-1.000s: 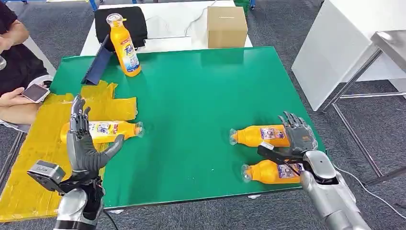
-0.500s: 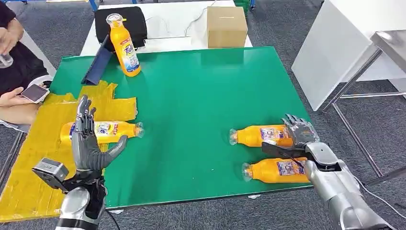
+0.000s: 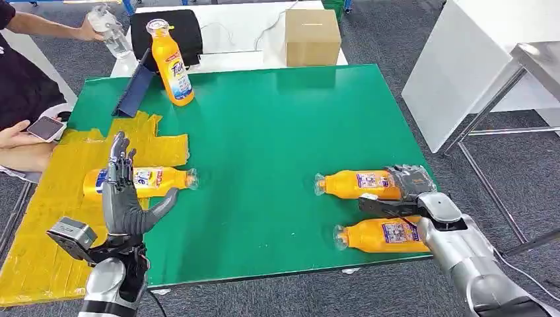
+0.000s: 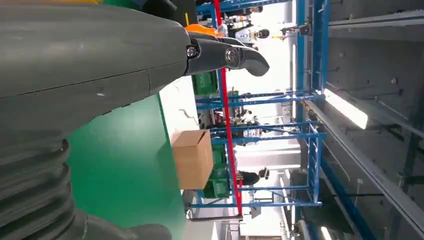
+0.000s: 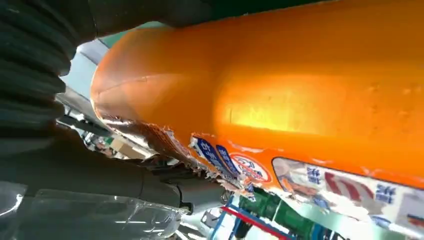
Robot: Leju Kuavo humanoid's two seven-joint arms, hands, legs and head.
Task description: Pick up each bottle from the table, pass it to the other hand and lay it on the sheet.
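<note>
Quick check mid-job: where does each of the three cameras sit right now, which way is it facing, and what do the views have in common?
Head view: high on the body, looking down at the green table; left hand and right hand both show.
Left wrist view: behind the left hand, facing across the table to the cardboard box.
Right wrist view: behind the right hand, pressed close to an orange bottle.
Shared: head and left wrist views both show the box.

The upright orange bottle point(image 3: 170, 63) has a label that seems to read "Tide"; other labels are illegible.
</note>
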